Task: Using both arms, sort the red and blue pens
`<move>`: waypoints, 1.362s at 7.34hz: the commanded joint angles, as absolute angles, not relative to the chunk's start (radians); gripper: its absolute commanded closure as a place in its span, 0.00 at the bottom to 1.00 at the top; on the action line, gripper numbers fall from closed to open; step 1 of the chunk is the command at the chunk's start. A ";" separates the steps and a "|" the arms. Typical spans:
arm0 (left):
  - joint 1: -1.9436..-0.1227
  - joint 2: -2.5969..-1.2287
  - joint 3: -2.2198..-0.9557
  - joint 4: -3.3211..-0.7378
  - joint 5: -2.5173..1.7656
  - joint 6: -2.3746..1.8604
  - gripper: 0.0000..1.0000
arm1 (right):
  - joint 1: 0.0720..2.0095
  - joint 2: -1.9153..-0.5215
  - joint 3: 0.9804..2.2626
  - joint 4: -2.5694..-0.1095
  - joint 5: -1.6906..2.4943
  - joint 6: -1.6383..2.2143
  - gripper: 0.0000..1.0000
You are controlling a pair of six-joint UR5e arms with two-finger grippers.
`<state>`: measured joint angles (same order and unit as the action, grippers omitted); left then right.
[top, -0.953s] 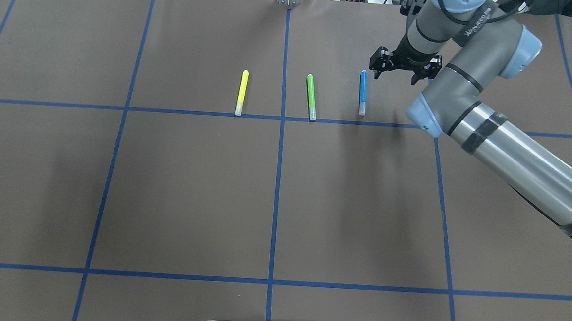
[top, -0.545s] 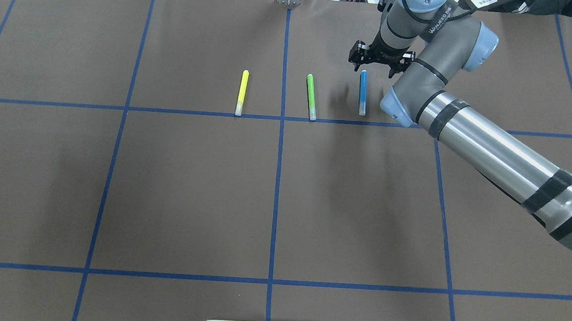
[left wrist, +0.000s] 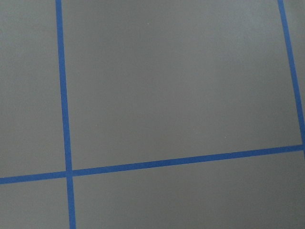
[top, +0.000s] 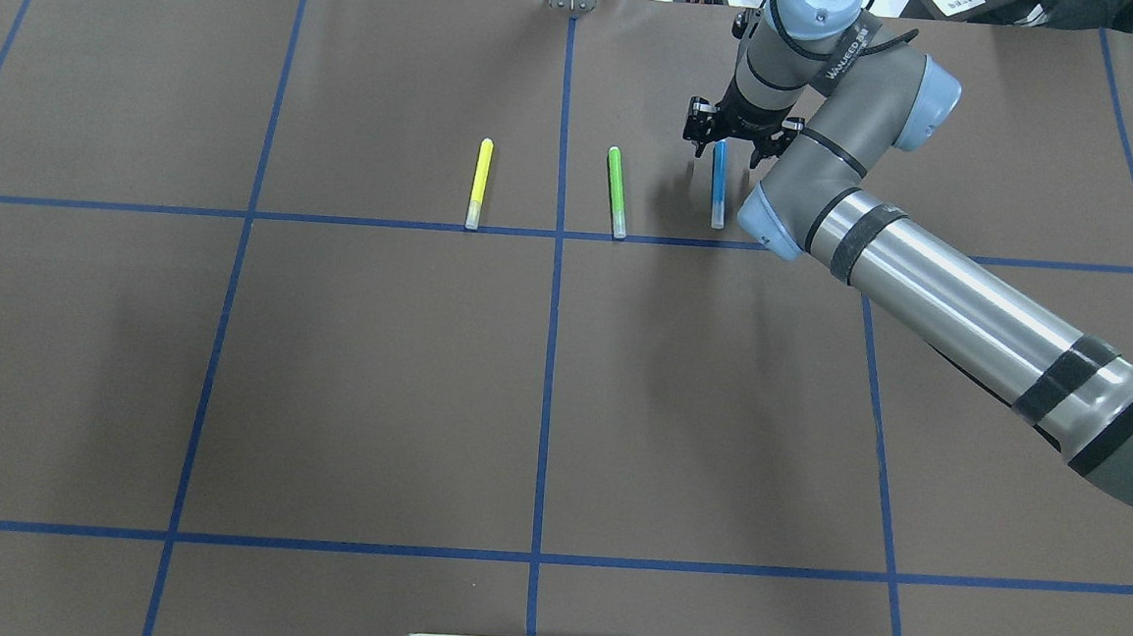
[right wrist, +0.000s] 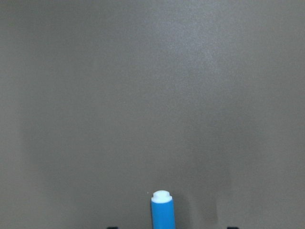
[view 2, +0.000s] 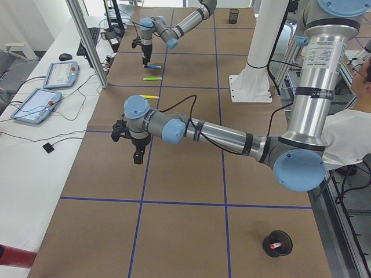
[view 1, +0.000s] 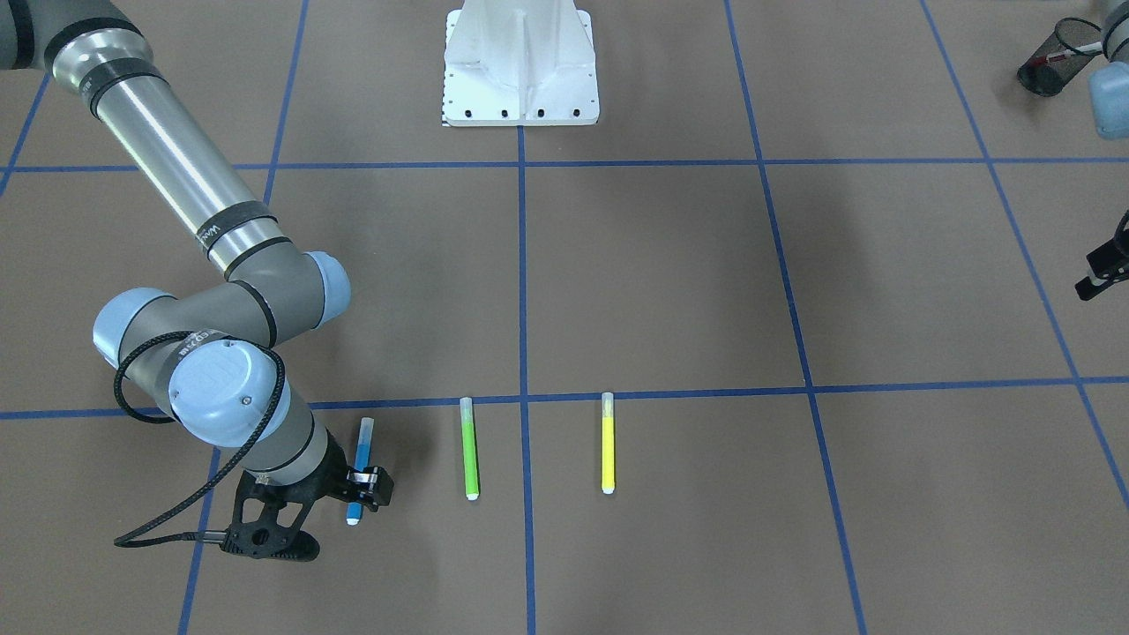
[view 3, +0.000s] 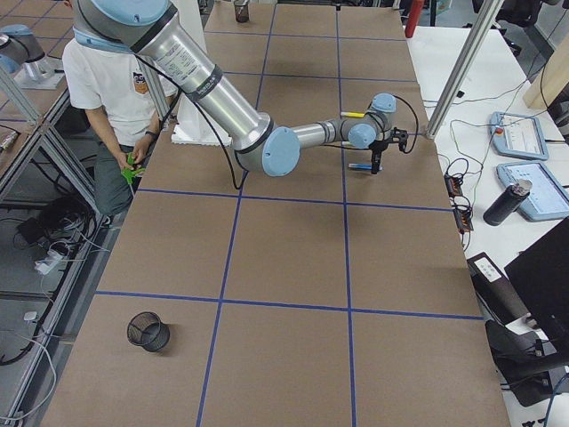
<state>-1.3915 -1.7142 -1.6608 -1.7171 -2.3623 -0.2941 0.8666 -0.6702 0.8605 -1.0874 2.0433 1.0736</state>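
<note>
The blue pen (top: 718, 185) lies on the brown table, pointing away from the robot, right of the green pen (top: 617, 191). My right gripper (top: 732, 141) hangs open over the blue pen's far end, one finger on each side of it. The right wrist view shows that white-tipped end (right wrist: 162, 210) at bottom centre. From the front, the blue pen (view 1: 362, 454) runs in under the right gripper (view 1: 355, 501). The red pen (view 2: 276, 245) stands in a black mesh cup (view 2: 277, 244). My left gripper (view 1: 1102, 269) hovers over bare table near the left end; I cannot tell whether it is open or shut.
A yellow pen (top: 477, 183) lies left of the green one in the same row. An empty mesh cup (view 3: 148, 331) stands at the right end of the table. The white robot base (view 1: 520, 66) is at the near edge. A person (view 3: 116, 89) sits beside it.
My right arm has swung left, bringing its open gripper from right of the blue pen to over the pen's far end. The pens have not moved.
</note>
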 commanded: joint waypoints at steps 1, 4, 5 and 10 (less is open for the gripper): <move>-1.393 -1.709 -1.660 -1.721 -2.362 -0.293 0.01 | 0.864 -0.670 0.856 -1.088 2.045 1.074 0.41; -1.399 -1.706 -1.657 -1.723 -2.362 -0.291 0.01 | 0.864 -0.669 0.853 -1.088 2.045 1.074 0.72; -1.399 -1.691 -1.661 -1.724 -2.364 -0.290 0.01 | 0.862 -0.669 0.853 -1.088 2.045 1.074 0.92; -1.399 -1.692 -1.667 -1.724 -2.367 -0.293 0.01 | 0.906 -0.757 0.999 -1.083 2.037 1.066 1.00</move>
